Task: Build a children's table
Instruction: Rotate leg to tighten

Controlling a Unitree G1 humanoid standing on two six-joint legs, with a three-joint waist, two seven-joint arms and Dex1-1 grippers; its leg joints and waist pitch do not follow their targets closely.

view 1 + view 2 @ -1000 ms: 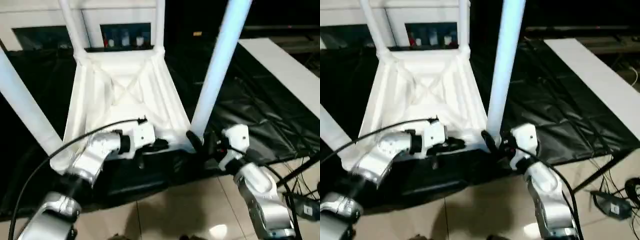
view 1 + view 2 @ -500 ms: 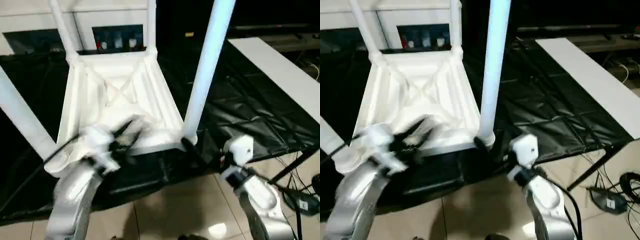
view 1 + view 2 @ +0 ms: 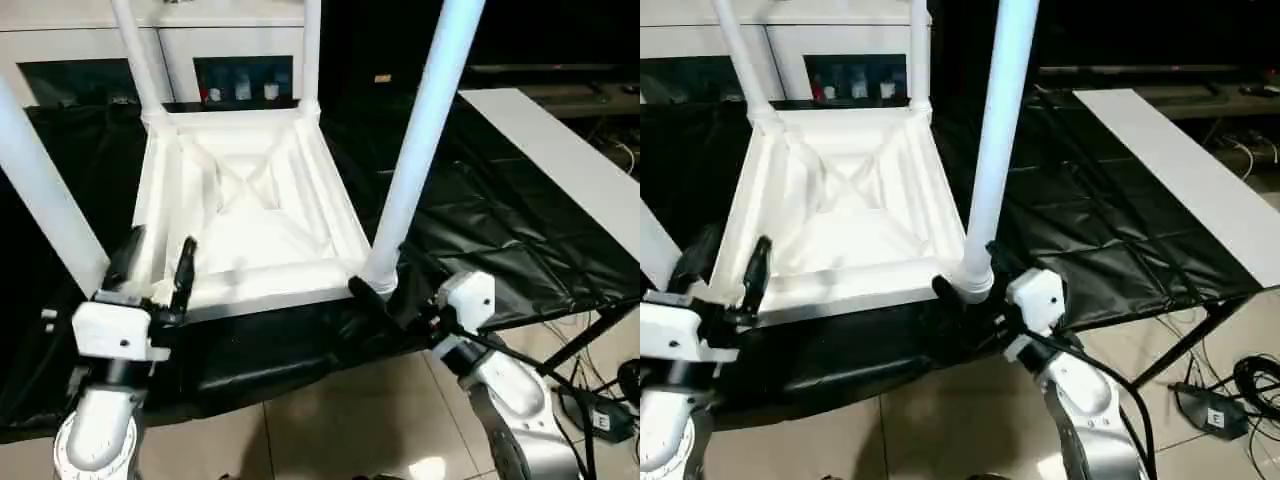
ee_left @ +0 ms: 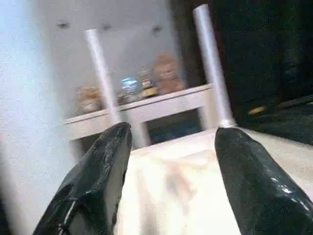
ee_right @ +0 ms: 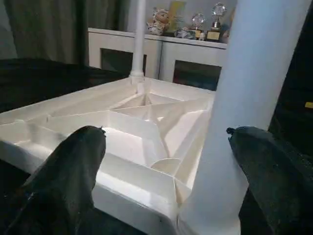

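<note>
While the white tabletop [image 3: 245, 215] lies upside down on a black sheet [image 3: 480, 220] in the middle of the left eye view, ribbed underside up, four white legs rise from its corner sockets: the near right leg [image 3: 425, 130] climbs to the top edge right of centre, the near left leg [image 3: 40, 190] runs up the left edge, and the two far legs [image 3: 135, 55] stand at the upper left and upper centre. Behind them, along the top of the frame, stands a white cabinet [image 3: 230, 45] with dark glass doors, and in the right wrist view small figures and trophies [image 5: 195, 22] sit on top of it. A long white board [image 3: 560, 150] crosses the upper right, and cables [image 3: 600, 390] trail over the tiled floor [image 3: 330, 420] at the lower right. At the lower left, the left gripper [image 3: 155, 265] points up the frame at the near edge of the tabletop, its black fingers parted with nothing between them. At the lower centre right, the right gripper [image 3: 385, 290] sits at the foot of the near right leg with its fingers spread wide; in the right wrist view that leg stands between them, closer to one finger, and contact cannot be told.
</note>
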